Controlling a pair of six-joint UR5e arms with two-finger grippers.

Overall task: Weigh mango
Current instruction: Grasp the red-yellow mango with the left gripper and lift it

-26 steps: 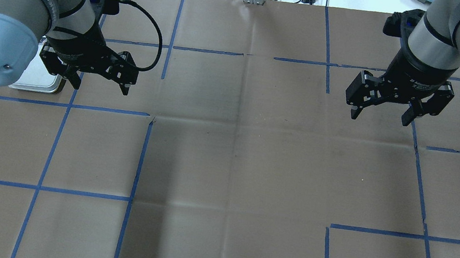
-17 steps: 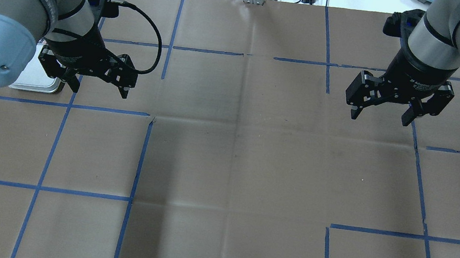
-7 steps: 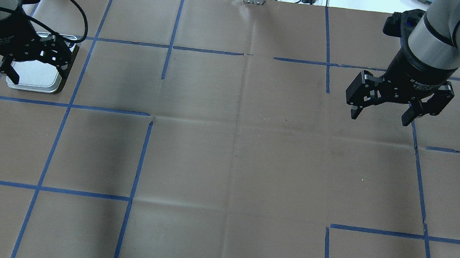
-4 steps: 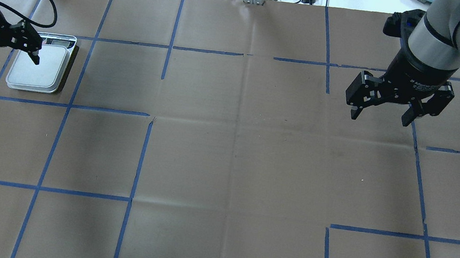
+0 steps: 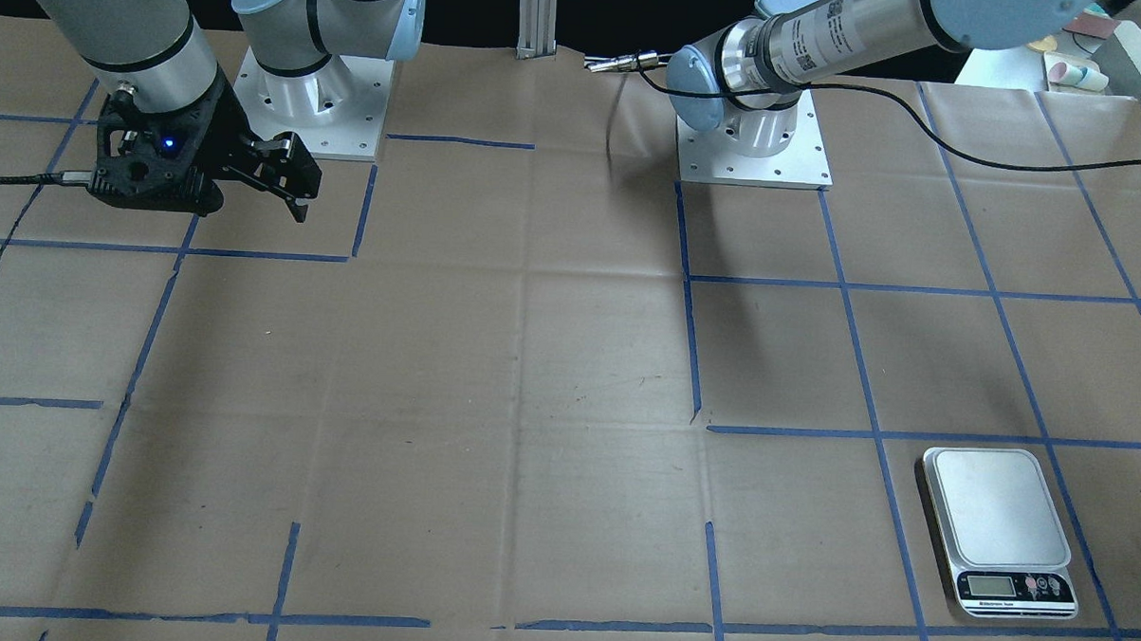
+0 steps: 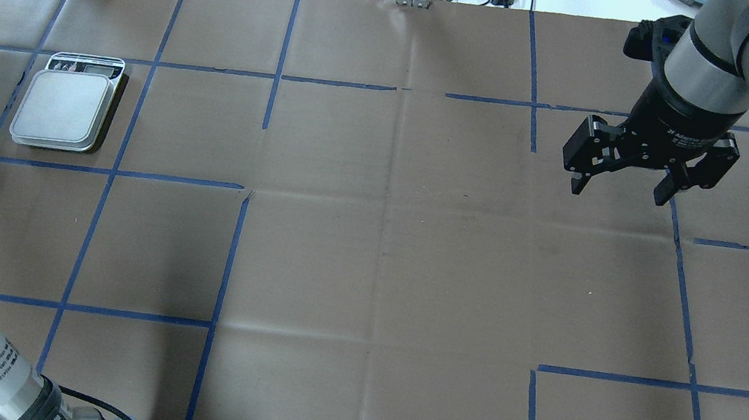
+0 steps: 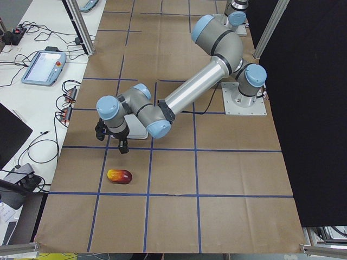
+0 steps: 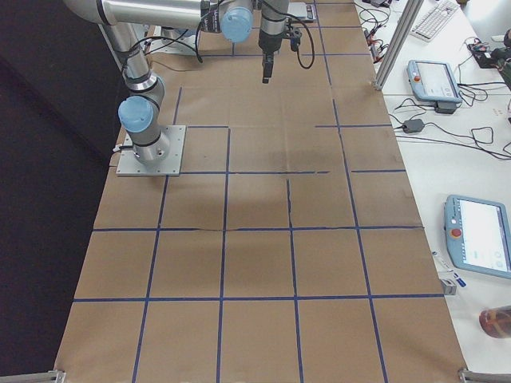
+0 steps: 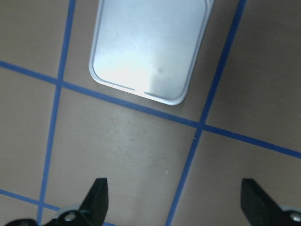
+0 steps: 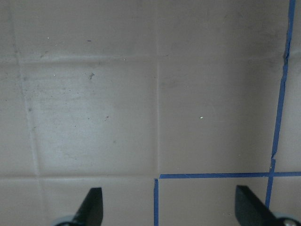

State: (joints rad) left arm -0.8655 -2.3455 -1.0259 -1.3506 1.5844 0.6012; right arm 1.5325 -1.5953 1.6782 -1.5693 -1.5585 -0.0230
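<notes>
Nearest the table's end on the robot's left: mango (image 7: 120,176), lying on its side on the brown paper (image 7: 173,179). Red at one end, yellow at the other. Touched by nothing.

Just past it: left gripper (image 9: 175,200), hanging above the paper, fingers pointed down. Spread wide, with only paper and blue tape lines (image 9: 131,106) showing between the fingertips. Positioned between mango and scale, clear of both.

Next inward: scale (image 6: 64,108), flat on the paper, silver plate facing up, display strip on the side away from the robot. Partly hidden behind the left arm in the left side view. Mango beside the scale on its outer side, towards the table's end, not touching it and not on the plate.

Farthest, over the table's other half: right gripper (image 6: 619,192), held above the paper, fingers down and parted wide, gripping nothing. Beneath it in the right wrist view: creased paper and a corner of tape.
</notes>
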